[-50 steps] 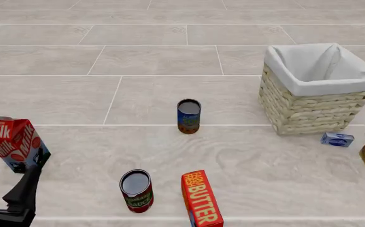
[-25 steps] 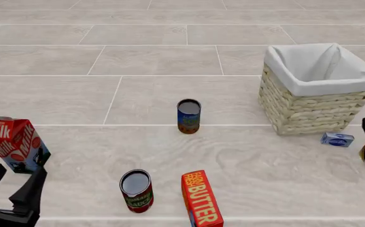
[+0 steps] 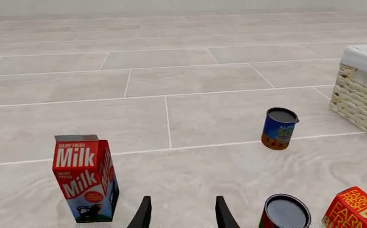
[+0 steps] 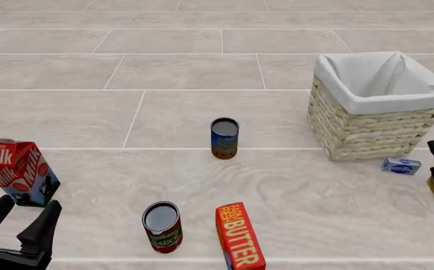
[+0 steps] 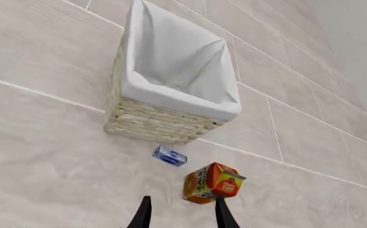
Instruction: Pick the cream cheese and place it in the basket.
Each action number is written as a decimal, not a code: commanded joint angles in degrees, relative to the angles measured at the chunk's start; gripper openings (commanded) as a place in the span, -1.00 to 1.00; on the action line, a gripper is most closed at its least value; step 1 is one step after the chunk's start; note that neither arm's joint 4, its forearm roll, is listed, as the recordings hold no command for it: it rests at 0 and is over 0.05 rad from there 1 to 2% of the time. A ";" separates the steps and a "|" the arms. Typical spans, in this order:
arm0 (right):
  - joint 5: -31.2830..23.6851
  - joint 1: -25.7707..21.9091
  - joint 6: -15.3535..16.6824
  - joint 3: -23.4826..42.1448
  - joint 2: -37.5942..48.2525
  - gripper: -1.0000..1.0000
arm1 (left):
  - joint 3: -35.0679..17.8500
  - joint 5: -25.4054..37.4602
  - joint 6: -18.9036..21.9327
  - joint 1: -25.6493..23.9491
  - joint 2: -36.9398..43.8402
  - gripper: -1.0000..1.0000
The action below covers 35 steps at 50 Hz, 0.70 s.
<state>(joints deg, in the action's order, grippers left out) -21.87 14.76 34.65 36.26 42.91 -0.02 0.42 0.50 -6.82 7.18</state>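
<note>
Gaping, empty: left gripper (image 4: 18, 220) | right gripper (image 5: 181, 213) likewise, above floor

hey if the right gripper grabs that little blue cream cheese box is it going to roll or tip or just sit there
The cream cheese lies flat and low, so it probably won't tip or roll. It looks boxy and rigid, likely holding shape under a pinch. Small beside the basket, it is probably light and may slide if nudged.

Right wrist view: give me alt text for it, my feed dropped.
The cream cheese, a small pale-blue box, lies on the tiled surface just outside the basket, a wicker basket with a white liner. An orange juice carton stands beside the box, nearer the open, empty right gripper.
</note>
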 commanded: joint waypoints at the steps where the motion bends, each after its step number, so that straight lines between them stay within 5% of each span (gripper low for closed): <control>1: -0.97 0.05 4.20 3.39 6.60 1.00 | 0.01 -0.52 0.19 -0.75 1.14 1.00; 8: 0.95 2.88 10.05 4.35 13.00 1.00 | 0.01 -0.64 0.49 -0.88 1.51 1.00; 35: 2.68 2.58 18.19 9.81 26.44 1.00 | 0.01 -3.77 0.72 -1.21 6.06 1.00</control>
<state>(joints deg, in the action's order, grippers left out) -20.15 17.73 49.83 45.14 65.07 0.00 -2.65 1.12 -7.87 12.09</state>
